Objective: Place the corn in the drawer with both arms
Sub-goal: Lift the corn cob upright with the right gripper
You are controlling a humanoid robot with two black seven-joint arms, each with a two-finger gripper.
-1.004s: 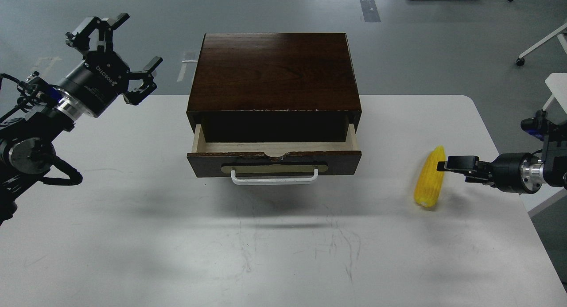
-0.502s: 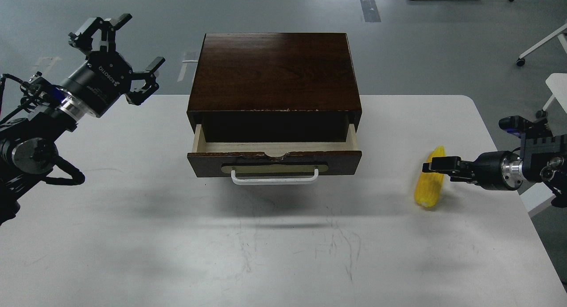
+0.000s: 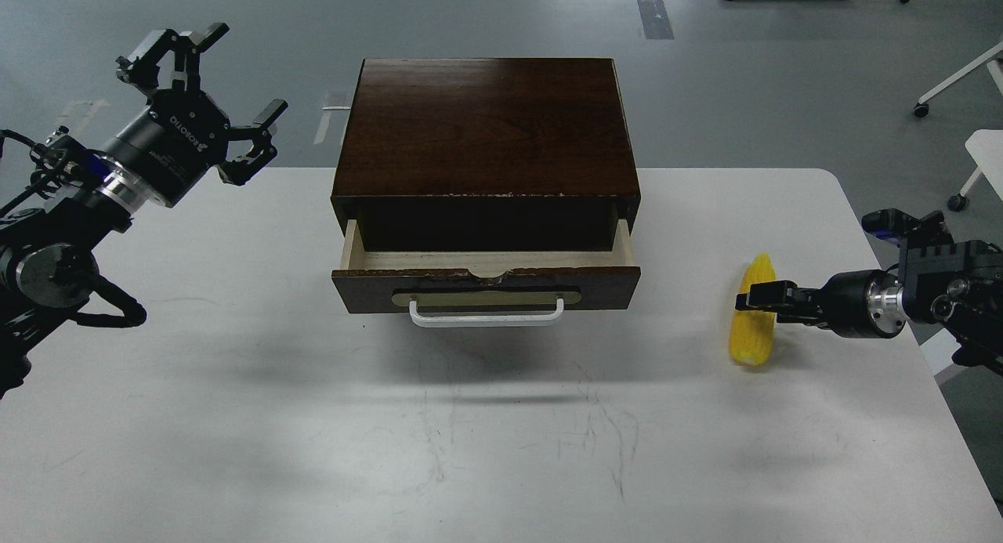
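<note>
The yellow corn [image 3: 752, 341] lies on the white table [image 3: 501, 418] at the right, pointed end away from me. My right gripper [image 3: 754, 300] reaches in from the right, and its dark fingers cross the cob's middle; I cannot tell whether they grip it. The drawer [image 3: 486, 280] is partly pulled out of the dark brown box [image 3: 486, 128], showing a strip of bare pale wood inside. My left gripper [image 3: 202, 77] is open and empty, raised above the table's back left, to the left of the box.
The white bar handle [image 3: 486, 316] faces me on the drawer front. The table's right edge [image 3: 901, 292] runs to the right of the corn. Chair and desk legs [image 3: 952, 81] stand on the grey floor beyond.
My right gripper has moved left, from the corn's tip to across its middle. The corn has shifted slightly left and stands straighter. The left arm has barely moved.
</note>
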